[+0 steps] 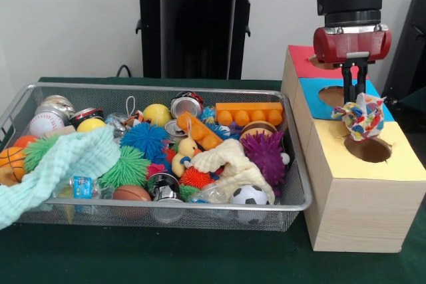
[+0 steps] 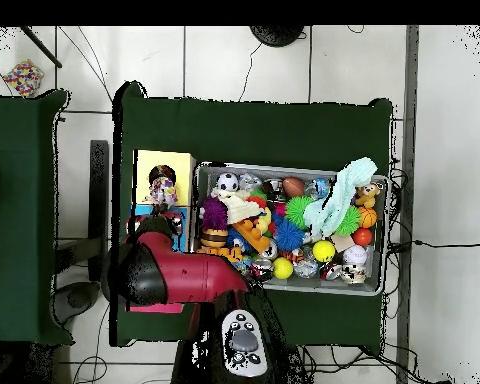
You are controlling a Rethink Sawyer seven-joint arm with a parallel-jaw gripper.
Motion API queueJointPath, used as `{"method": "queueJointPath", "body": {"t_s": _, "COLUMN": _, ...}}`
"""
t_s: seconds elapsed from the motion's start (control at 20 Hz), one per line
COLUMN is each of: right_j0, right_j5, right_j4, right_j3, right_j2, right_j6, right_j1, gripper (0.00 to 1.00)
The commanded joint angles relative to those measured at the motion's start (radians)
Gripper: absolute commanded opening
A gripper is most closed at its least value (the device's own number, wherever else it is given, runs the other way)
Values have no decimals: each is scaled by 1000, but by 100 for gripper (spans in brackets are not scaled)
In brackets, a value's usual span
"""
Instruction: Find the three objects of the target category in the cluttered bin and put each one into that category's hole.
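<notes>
My gripper [image 1: 355, 101] is shut on a white cloth with bright multicoloured dots [image 1: 360, 117] and holds it just above the round dark hole [image 1: 368, 149] of the yellow-topped wooden box [image 1: 363, 191]. In the overhead view the cloth [image 2: 163, 187] hangs over the yellow box [image 2: 179, 165]. The silver wire mesh bin [image 1: 20, 108] lies to the left, full of toys. A pale mint cloth [image 1: 63, 164] drapes over its left front rim, and a cream cloth [image 1: 229, 164] lies among the spiky balls.
The blue-topped box [image 1: 313, 91] and the red-topped box [image 1: 301, 58] stand behind the yellow one, each with its own hole. The bin [image 2: 379, 285] holds spiky rubber balls, sports balls, an orange brick, cans and a rubber duck. The robot pedestal [image 1: 196, 24] stands behind.
</notes>
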Motion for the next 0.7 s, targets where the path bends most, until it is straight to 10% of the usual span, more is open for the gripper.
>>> {"method": "queueJointPath", "body": {"t_s": 0.05, "right_j0": -16, "right_j5": -57, "right_j4": 12, "right_j3": -38, "right_j2": 16, "right_j6": 217, "right_j1": -5, "gripper": 0}}
{"method": "queueJointPath", "body": {"t_s": 0.7, "right_j0": -15, "right_j5": -47, "right_j4": 36, "right_j3": -77, "right_j2": 24, "right_j6": 215, "right_j1": -10, "gripper": 0}}
